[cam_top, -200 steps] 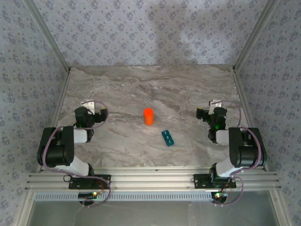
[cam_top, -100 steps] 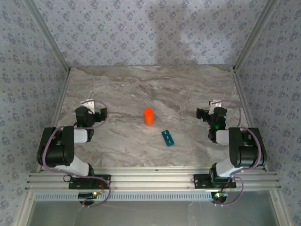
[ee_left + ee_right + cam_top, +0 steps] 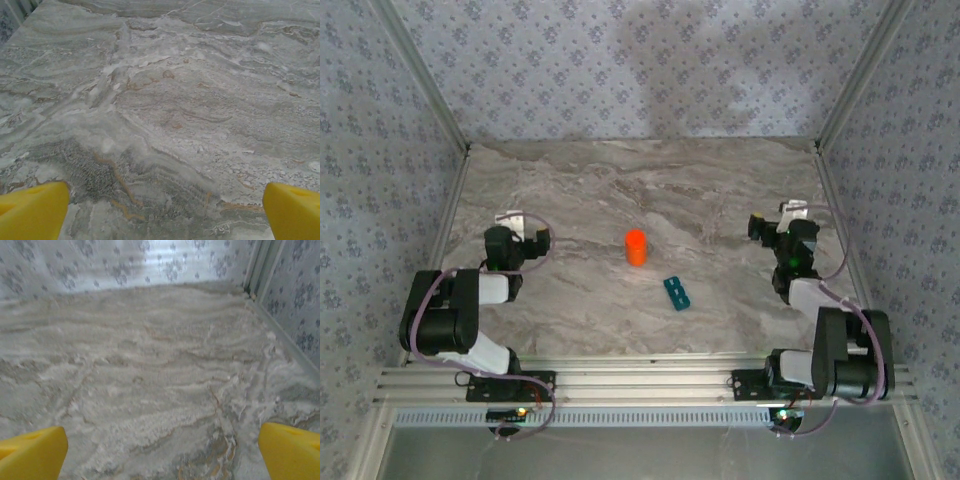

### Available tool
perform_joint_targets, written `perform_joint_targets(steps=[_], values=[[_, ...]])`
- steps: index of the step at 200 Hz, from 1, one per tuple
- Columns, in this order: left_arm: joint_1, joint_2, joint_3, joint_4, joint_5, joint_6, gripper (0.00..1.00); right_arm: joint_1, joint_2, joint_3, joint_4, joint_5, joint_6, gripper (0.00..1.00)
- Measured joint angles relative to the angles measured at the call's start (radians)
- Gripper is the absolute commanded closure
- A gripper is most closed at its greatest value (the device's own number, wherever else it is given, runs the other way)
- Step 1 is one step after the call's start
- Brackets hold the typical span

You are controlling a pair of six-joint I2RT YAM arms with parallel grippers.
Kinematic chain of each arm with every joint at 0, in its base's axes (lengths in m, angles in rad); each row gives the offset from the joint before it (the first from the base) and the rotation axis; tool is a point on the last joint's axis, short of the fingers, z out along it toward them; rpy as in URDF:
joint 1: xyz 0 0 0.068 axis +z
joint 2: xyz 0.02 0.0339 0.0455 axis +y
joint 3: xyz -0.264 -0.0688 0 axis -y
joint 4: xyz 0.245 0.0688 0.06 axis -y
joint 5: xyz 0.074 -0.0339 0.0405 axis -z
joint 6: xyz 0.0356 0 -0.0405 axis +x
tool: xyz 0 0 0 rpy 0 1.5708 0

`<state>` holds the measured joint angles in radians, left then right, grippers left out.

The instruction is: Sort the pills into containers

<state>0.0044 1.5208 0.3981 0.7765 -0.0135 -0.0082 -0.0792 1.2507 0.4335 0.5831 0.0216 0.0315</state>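
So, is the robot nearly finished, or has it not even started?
Not started, it seems. Done: nothing, the small teal plastic compartment strip lies untouched on the marble table, the orange cylindrical bottle upright nearby. In hand: nothing, the left pincer and right pincer are open and empty. Left: all the sorting.

Marble table carries an orange bottle and a teal container.
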Motion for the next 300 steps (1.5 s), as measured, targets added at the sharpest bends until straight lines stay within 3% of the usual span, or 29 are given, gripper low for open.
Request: perform_joint_targets(steps=[32,61,91,117,167,209,244,300], values=[[-0.001,-0.091,0.016,-0.096,-0.029,-0.001,0.01,0.000,-0.075,0.064,-0.141,0.000,0.087,0.00],[-0.001,-0.170,0.076,-0.200,-0.060,-0.012,0.01,-0.011,-0.101,0.140,-0.296,0.015,0.288,0.00],[-0.001,-0.235,0.150,-0.344,-0.079,-0.056,0.01,-0.073,-0.103,0.222,-0.426,-0.059,0.439,0.00],[-0.009,-0.283,0.211,-0.474,-0.077,-0.098,0.01,-0.043,-0.089,0.296,-0.522,-0.110,0.471,0.00],[-0.076,-0.331,0.325,-0.677,-0.046,-0.139,0.01,0.173,-0.071,0.375,-0.687,-0.127,0.418,0.00],[-0.135,-0.343,0.410,-0.813,-0.045,-0.193,0.01,0.372,-0.023,0.401,-0.783,-0.121,0.372,0.05],[-0.226,-0.363,0.417,-0.883,-0.074,-0.253,0.01,0.535,0.049,0.423,-0.829,-0.091,0.344,0.08],[-0.348,-0.382,0.351,-0.892,-0.138,-0.366,0.01,0.782,0.202,0.444,-0.848,0.008,0.254,0.02]])
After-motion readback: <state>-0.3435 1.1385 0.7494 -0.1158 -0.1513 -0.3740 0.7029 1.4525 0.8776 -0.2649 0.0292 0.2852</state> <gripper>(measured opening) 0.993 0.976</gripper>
